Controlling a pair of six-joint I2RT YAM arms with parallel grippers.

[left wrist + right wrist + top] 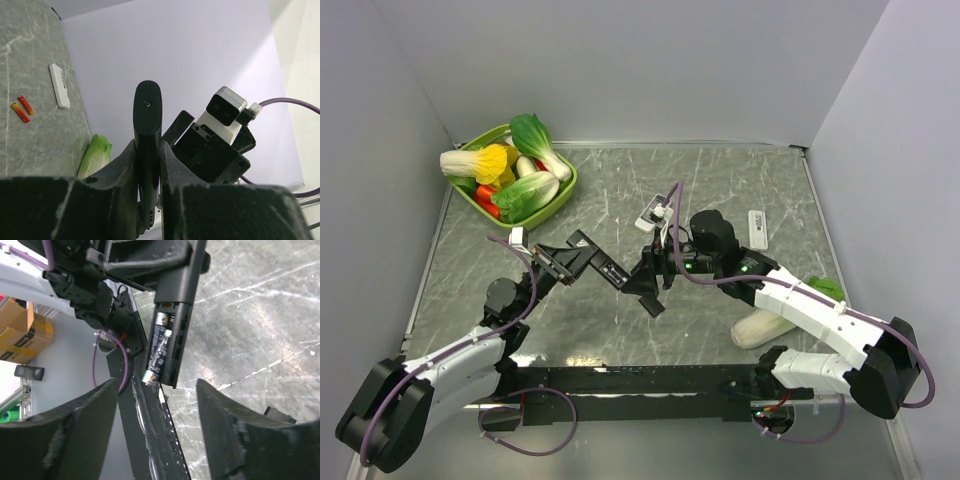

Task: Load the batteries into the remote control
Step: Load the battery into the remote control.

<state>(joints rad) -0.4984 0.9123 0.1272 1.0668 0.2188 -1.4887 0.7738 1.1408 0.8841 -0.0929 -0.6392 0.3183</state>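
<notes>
My left gripper [578,256] is shut on a black remote control [608,266] and holds it above the table, its free end toward the right gripper. In the left wrist view the remote [147,125] stands edge-on between the closed fingers [176,165]. In the right wrist view the remote's [181,285] battery compartment faces the camera, and two dark batteries [159,347] with silvery ends lie in it. My right gripper [160,412] is open and empty just below the remote's end; in the top view its fingertips meet it. Two orange-red batteries [22,109] lie on the table.
A white remote control lies at the right, also in the left wrist view [59,86]. A napa cabbage [765,325] lies by the right arm. A green basket [566,189] of toy vegetables stands at the back left. Grey walls surround the table.
</notes>
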